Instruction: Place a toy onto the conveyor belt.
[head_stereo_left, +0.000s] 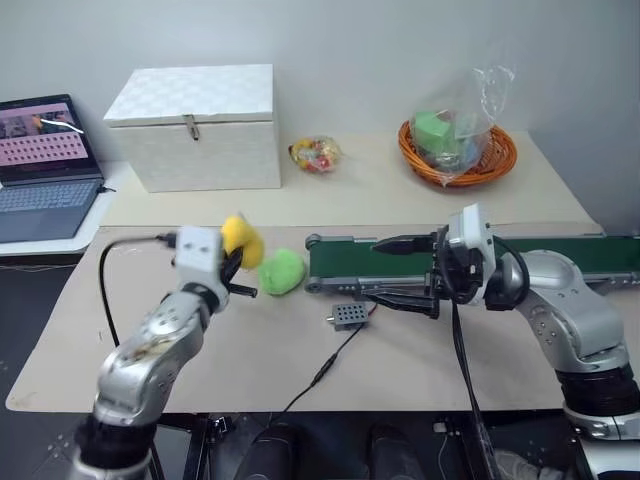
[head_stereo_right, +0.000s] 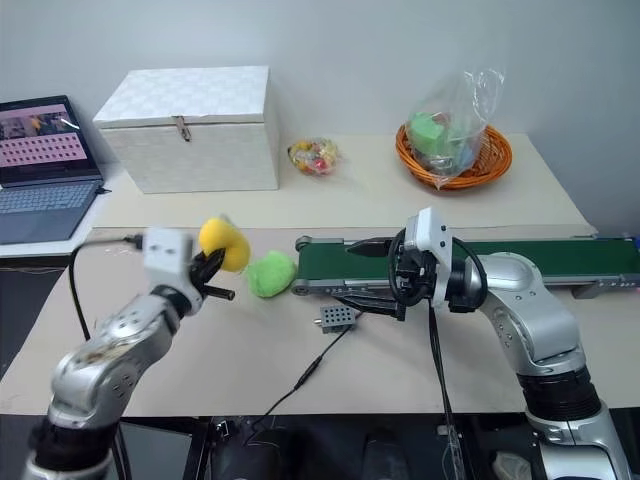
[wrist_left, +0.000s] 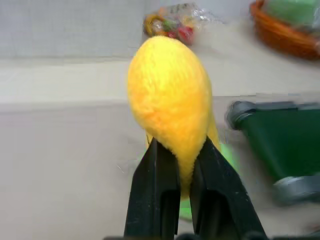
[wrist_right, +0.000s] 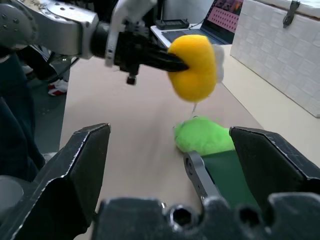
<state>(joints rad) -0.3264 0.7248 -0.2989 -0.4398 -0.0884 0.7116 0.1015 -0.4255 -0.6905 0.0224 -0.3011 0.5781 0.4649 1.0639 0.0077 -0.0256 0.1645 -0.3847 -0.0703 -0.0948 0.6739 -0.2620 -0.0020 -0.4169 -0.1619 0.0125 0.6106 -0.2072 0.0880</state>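
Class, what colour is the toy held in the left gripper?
Yellow toy; the left wrist view shows it best.

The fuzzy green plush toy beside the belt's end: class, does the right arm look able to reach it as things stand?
Probably yes: the open right end effector faces the green plush toy over the dark-green conveyor belt, with nothing between.

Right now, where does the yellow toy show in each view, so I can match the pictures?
Left eye view: yellow toy left of centre, in the left claw, above the green toy.
Right eye view: left of centre, again beside the green toy.
Left wrist view: centre, pinched between the black fingers.
Right wrist view: upper middle.
Shared landmark: the conveyor belt and its end roller.
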